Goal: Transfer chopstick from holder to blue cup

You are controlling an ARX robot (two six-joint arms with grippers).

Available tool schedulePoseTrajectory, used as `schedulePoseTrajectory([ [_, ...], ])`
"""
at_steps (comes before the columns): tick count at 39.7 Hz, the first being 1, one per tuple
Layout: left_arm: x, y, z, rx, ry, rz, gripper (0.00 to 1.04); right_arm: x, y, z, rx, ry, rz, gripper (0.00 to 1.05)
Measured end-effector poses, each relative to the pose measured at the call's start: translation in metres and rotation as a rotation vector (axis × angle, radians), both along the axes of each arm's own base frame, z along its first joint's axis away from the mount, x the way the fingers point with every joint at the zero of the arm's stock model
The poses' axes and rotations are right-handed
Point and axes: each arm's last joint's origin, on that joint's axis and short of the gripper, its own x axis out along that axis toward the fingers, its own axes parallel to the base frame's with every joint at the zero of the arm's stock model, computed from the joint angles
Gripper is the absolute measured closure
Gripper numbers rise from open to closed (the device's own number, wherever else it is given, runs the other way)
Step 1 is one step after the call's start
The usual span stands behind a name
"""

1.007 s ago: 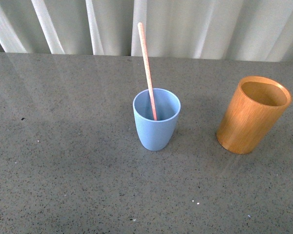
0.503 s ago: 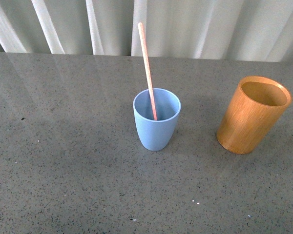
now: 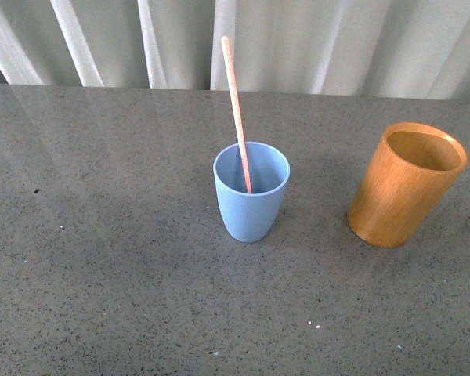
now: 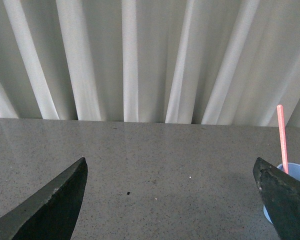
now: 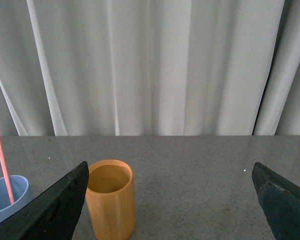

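One chopstick (image 3: 236,113) stands in the blue cup (image 3: 251,205), leaning back toward the curtain (image 3: 298,39) with its tip well above the rim. The orange-brown holder (image 3: 403,188) stands well apart on the cup's right, both on the grey speckled surface (image 3: 102,274). Left gripper (image 4: 172,200) and right gripper (image 5: 172,205) both have their jaws spread wide, gripping nothing.

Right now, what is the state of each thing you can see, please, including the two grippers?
chopstick: standing in the blue cup, leaning, free of any gripper.
blue cup: upright on the table, holds the chopstick.
holder: upright, looks empty inside.
left gripper: jaws wide apart, holding nothing.
right gripper: jaws wide apart, holding nothing.
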Motion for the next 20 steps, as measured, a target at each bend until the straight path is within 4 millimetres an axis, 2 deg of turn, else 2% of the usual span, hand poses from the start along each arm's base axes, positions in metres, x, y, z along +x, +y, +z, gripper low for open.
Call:
schedulePoseTrajectory([
  [20,0.0,0.0,0.0,0.0,0.0,0.0,0.07,0.0,0.0,0.0,0.0,0.0,0.0,0.1],
])
